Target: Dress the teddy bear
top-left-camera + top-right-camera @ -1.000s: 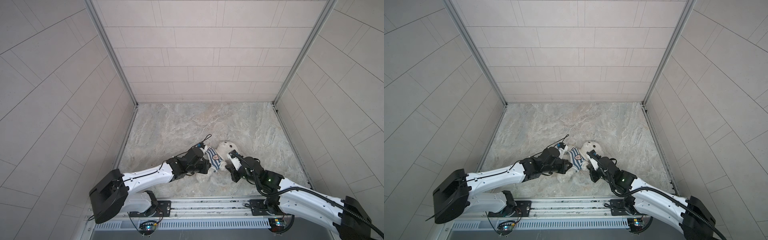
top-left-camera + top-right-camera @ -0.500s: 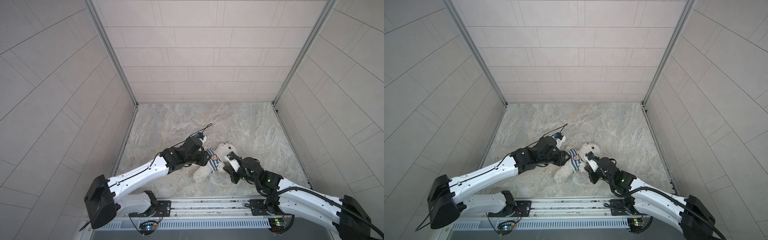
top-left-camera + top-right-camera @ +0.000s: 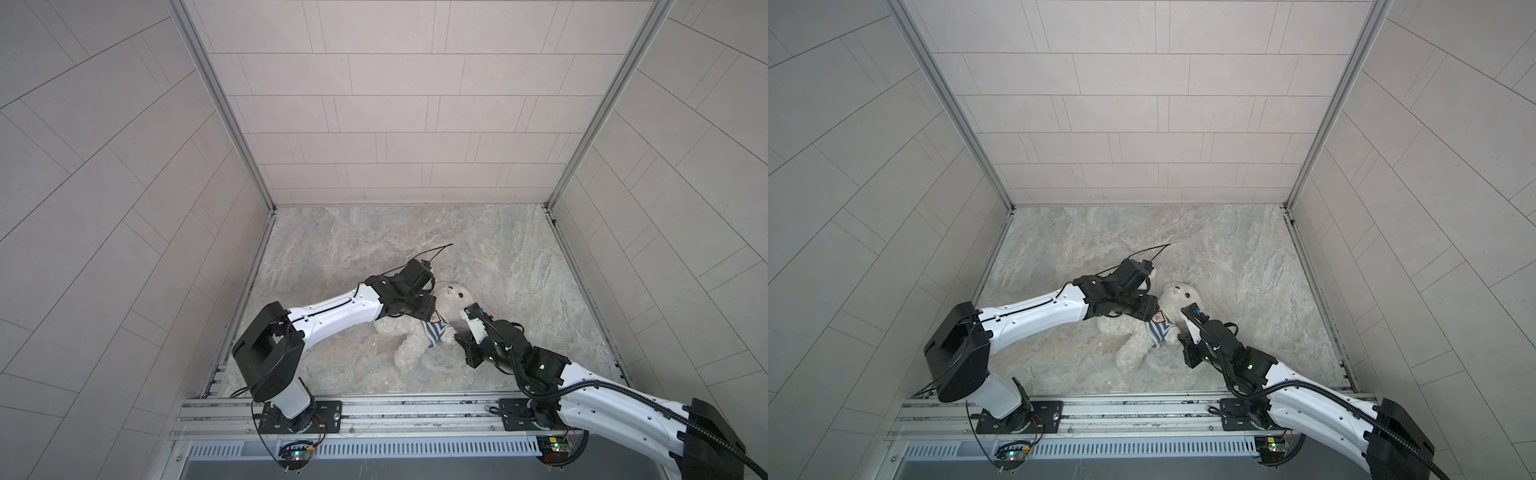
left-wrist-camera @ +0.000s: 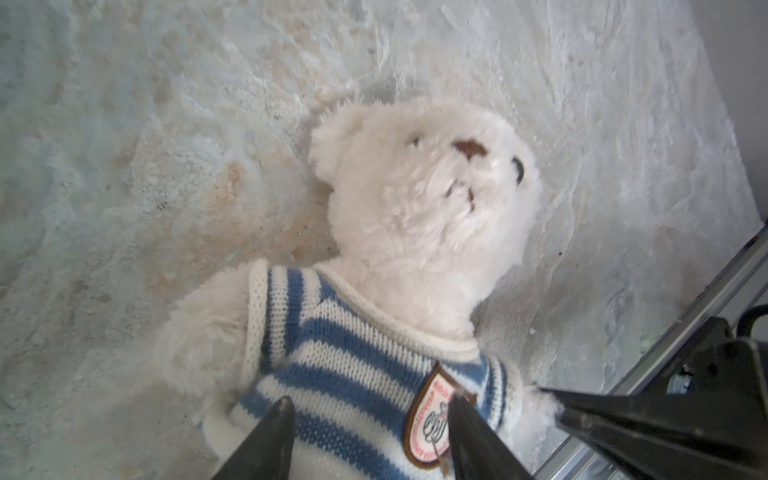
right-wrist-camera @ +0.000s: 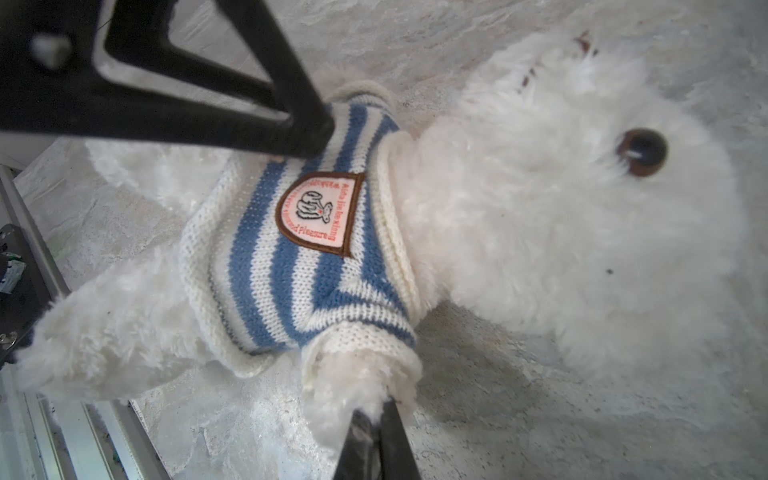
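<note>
Under the left gripper [image 3: 430, 312], the teddy bear [image 3: 453, 296] is partly hidden.

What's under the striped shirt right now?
The teddy bear torso, covered by the striped shirt, not visible. Head sticks out of the collar; one arm exits a sleeve, where the right gripper fingers are shut on the paw. The back, against the table, is hidden.

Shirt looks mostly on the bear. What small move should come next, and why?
Probably open the right tool and let go of the paw: the bear has that arm out through the sleeve and its head through the collar, while the left tool stands open above the shirt, gripping nothing. Holding on seems to serve no purpose.
</note>
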You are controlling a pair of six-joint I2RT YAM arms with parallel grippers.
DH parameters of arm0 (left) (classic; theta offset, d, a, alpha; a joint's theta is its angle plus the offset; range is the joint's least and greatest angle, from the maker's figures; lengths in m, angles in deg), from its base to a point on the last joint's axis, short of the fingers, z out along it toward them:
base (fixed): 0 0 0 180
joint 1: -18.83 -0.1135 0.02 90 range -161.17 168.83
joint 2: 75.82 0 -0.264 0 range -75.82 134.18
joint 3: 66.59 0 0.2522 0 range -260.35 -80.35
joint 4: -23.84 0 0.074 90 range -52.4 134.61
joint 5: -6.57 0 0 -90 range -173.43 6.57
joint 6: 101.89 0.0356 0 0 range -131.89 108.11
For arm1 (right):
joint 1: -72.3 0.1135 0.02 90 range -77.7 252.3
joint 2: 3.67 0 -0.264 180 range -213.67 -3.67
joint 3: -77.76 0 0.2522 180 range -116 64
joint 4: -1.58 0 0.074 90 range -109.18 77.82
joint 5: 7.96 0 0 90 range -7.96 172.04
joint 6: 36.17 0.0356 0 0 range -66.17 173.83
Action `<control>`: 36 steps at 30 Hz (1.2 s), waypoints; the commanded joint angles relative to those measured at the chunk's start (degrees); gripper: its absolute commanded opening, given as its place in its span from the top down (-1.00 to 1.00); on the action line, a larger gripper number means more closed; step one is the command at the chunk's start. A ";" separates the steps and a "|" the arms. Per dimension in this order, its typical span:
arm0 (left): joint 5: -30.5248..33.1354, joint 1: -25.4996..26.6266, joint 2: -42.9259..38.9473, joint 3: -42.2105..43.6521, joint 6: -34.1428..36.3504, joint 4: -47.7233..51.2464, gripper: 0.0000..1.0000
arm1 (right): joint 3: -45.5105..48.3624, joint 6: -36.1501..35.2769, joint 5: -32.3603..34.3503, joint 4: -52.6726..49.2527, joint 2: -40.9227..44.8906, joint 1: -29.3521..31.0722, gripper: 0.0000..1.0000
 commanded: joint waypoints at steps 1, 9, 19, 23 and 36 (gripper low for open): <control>1.79 1.80 -1.92 3.93 0.33 0.70 -0.25 | 0.17 3.53 3.19 -1.87 0.39 -0.61 1.00; 3.04 6.00 -5.27 13.92 -4.46 -3.53 -0.11 | -0.16 5.44 4.43 -2.74 -0.85 -0.95 1.00; -1.43 6.00 -16.89 20.81 -5.88 -11.34 -0.05 | 0.05 5.97 5.12 -3.74 -1.50 -0.96 1.00; -4.78 2.09 -21.42 21.29 -5.62 -10.42 -0.09 | -0.07 5.94 5.98 -4.11 -1.40 -0.97 1.00; -6.47 1.51 -8.79 3.42 -1.16 -4.74 0.12 | 0.99 1.35 1.43 1.76 2.39 -0.80 0.94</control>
